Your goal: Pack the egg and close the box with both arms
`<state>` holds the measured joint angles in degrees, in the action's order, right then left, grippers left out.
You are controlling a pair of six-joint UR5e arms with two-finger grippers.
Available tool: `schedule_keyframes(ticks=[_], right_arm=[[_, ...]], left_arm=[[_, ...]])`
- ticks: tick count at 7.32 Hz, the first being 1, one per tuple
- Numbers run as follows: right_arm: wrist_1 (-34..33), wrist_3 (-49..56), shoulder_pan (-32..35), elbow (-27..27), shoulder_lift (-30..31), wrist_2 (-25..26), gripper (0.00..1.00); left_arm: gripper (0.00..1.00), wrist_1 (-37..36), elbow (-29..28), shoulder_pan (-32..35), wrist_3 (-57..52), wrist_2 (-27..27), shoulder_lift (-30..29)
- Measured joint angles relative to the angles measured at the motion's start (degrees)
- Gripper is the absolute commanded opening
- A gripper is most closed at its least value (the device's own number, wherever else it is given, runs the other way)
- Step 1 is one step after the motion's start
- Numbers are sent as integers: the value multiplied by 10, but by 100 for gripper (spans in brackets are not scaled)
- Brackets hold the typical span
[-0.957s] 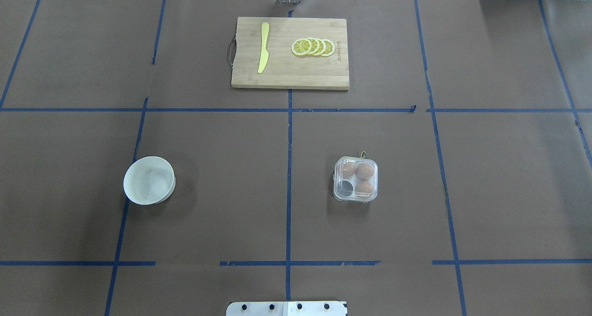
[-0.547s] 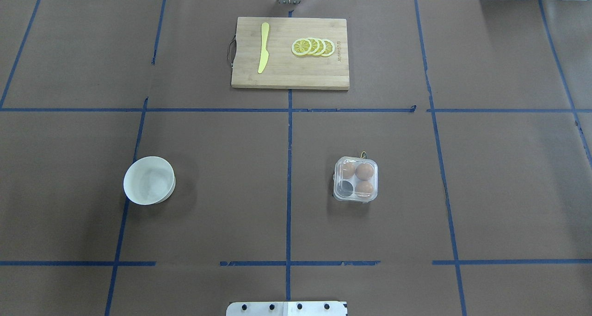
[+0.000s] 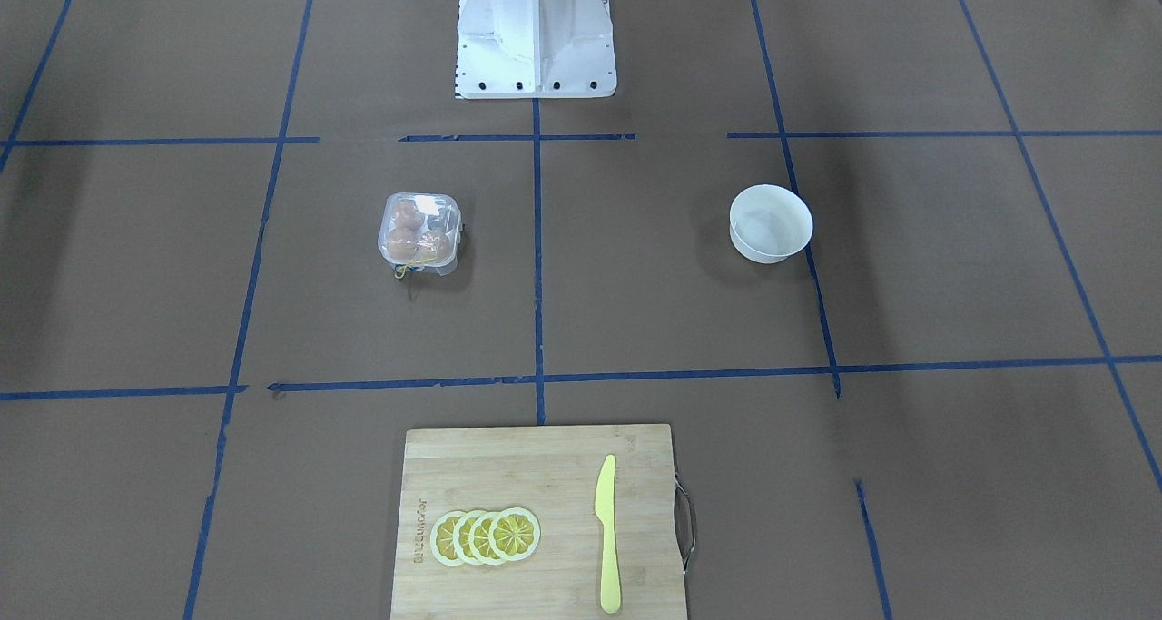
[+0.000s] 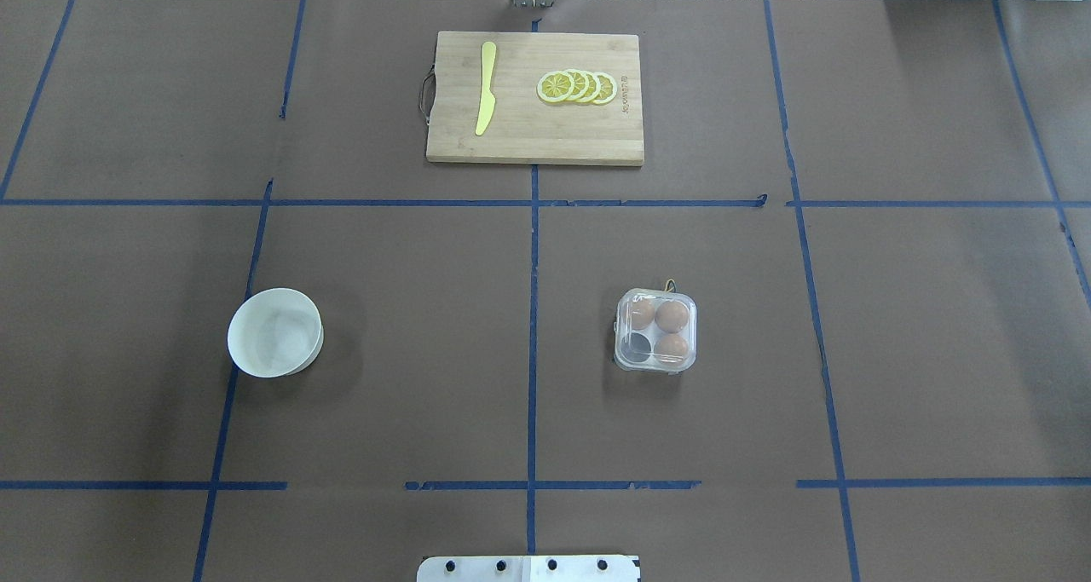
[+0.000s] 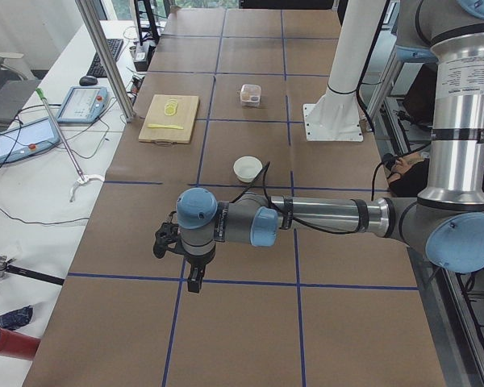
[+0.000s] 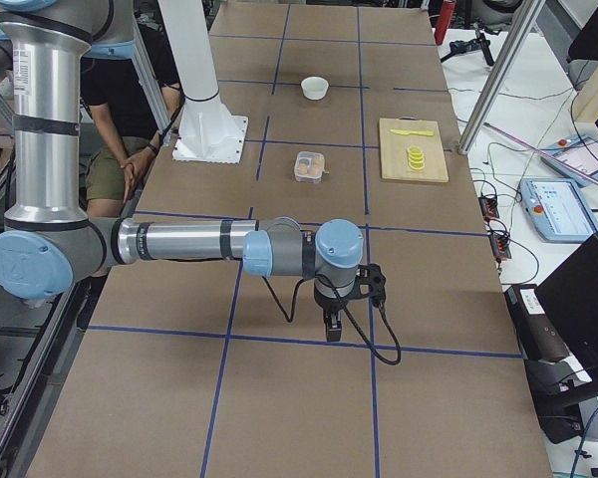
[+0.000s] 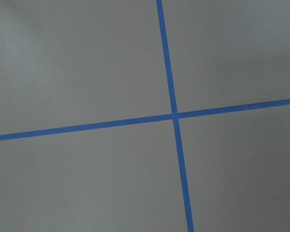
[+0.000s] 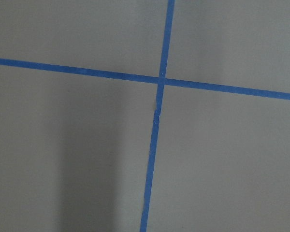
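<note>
The clear box (image 4: pixel 655 341) sits right of the table's middle with its see-through lid down over the base. Three tan-brown eggs show inside it: two in the far cells (image 4: pixel 641 313) (image 4: pixel 672 316) and one in the near right cell (image 4: pixel 672 346); the near left cell is empty. The box also shows in the front view (image 3: pixel 419 231). My left gripper (image 5: pixel 195 282) shows only in the exterior left view, far from the box. My right gripper (image 6: pixel 333 329) shows only in the exterior right view, also far from it. I cannot tell whether either is open or shut. Both wrist views show only brown paper and blue tape.
A round white bowl (image 4: pixel 274 332) stands at the left and looks empty. A wooden cutting board (image 4: pixel 535 139) at the far middle carries a yellow knife (image 4: pixel 486 88) and lemon slices (image 4: pixel 577 87). The robot's white base (image 3: pixel 534 30) stands at the near edge.
</note>
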<state>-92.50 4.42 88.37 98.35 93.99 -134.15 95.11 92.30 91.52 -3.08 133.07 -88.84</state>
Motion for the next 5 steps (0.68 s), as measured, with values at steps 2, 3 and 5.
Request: schedule_keyframes(ticks=[2,3,5], right_arm=[[-5,0,-13,-2,-12,-10,100],[-6,0,-18,-2,-17,-11,100],[-6,-1,-21,-4,-25,-12,100]], left_arm=[[100,-4,-1,1,1,-1,5],[100,-15,0,1,2,-1,6],[100,-48,16,2,1,-1,9]])
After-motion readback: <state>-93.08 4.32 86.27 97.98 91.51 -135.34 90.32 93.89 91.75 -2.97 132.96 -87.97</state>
